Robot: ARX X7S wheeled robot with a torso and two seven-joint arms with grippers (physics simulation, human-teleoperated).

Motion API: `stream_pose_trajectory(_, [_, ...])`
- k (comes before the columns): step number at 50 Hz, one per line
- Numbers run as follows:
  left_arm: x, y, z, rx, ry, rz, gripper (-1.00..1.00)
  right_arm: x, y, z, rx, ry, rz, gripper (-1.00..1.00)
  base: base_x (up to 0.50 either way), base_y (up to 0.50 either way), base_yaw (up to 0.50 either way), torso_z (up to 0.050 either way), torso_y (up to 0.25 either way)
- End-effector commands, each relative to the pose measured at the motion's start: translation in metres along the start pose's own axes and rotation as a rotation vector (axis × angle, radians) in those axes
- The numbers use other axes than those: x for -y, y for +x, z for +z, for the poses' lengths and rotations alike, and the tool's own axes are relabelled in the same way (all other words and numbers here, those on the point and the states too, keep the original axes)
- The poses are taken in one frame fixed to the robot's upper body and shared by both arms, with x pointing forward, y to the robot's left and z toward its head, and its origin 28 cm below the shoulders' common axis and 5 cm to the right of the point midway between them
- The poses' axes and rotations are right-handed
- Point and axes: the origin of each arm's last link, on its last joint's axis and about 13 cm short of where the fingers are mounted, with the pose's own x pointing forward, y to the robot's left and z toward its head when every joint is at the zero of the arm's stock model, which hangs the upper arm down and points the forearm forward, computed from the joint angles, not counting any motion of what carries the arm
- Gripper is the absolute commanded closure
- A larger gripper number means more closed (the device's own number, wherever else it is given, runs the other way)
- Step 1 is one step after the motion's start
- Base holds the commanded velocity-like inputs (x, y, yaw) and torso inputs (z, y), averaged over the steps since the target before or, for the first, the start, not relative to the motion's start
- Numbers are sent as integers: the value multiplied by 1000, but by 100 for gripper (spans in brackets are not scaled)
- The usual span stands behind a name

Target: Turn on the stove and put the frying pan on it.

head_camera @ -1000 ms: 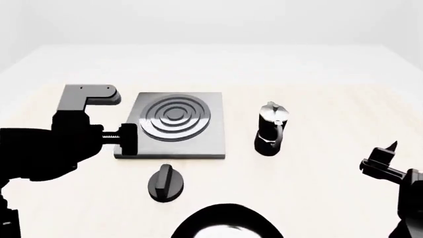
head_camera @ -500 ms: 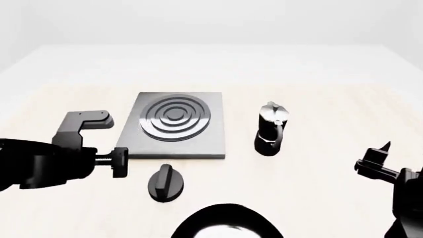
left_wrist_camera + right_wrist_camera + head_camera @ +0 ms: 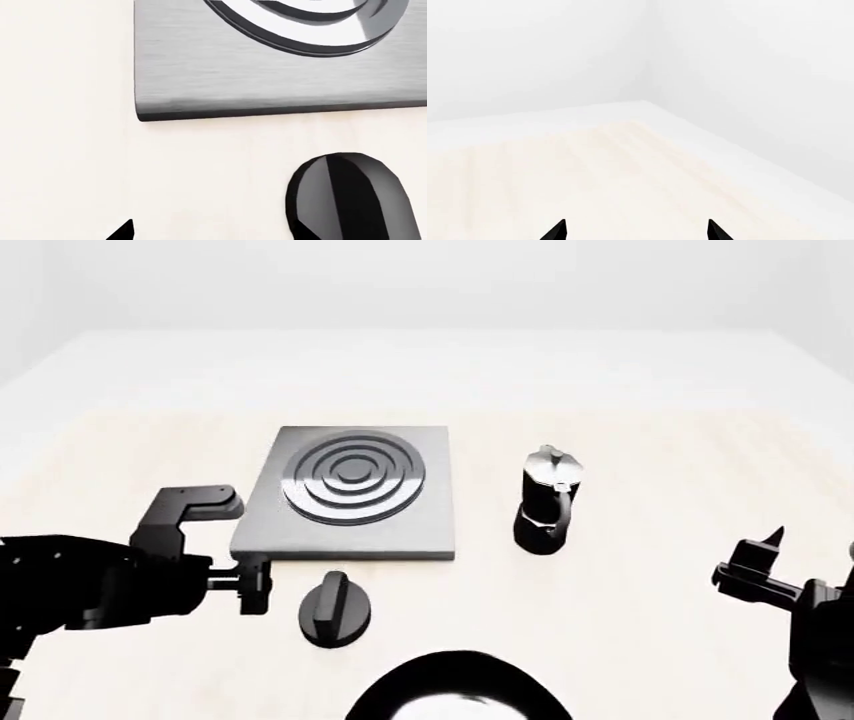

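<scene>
Fingers of the left gripper point(image 3: 254, 585) sit low over the bench point(image 3: 641, 440), just left of the small black knob point(image 3: 334, 608) and near the front left corner of the stove point(image 3: 350, 505); they hold nothing, and they are parted: the head view shows them edge-on, but the left wrist view shows two dark tips spread apart at its border. In that wrist view the knob point(image 3: 347, 197) lies close ahead, apart from the stove's grey slab point(image 3: 267, 85), whose rounded front edge and outermost burner ring show above it. The right gripper point(image 3: 754, 565) hangs at the far right of the bench, well apart from every object; its two black fingertips point(image 3: 557, 231) stand spread with pale bench between them and nothing held. The burner point(image 3: 352, 480) of concentric rings is bare. The frying pan point(image 3: 454, 690) rests at the near edge of the bench, in front of the knob and slightly to its right, cut off by the bottom of the head view, so that only its dark rim and pale glossy inside show; it is not on the stove. A black moka pot point(image 3: 549, 502) with a silver lid stands upright to the right of the stove, clear of it.
</scene>
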Motion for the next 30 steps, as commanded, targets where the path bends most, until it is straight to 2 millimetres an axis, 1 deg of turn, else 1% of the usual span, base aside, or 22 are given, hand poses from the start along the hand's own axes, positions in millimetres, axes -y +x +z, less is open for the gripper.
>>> stream_pose_trajectory(1, [2,19,-2,-21,0,-12,-100,0,0,-1,-3,0,2,-100,0,0,0,0,0])
stream_pose_trajectory(6, [4,22,-2,-19,0,-13,-100,0,0,-2,-4,1,1,-100,0,0,0,0,0])
stream_pose_trajectory(13, [8,20,-3,-22,19,-29,-100,-1,0,-2,-6,1,4,-100,0,0,0,0,0])
stream_pose_trajectory(30, [11,37,-7,-55,33,-47,-100,-1,0,-2,-9,2,5,-100,0,0,0,0,0])
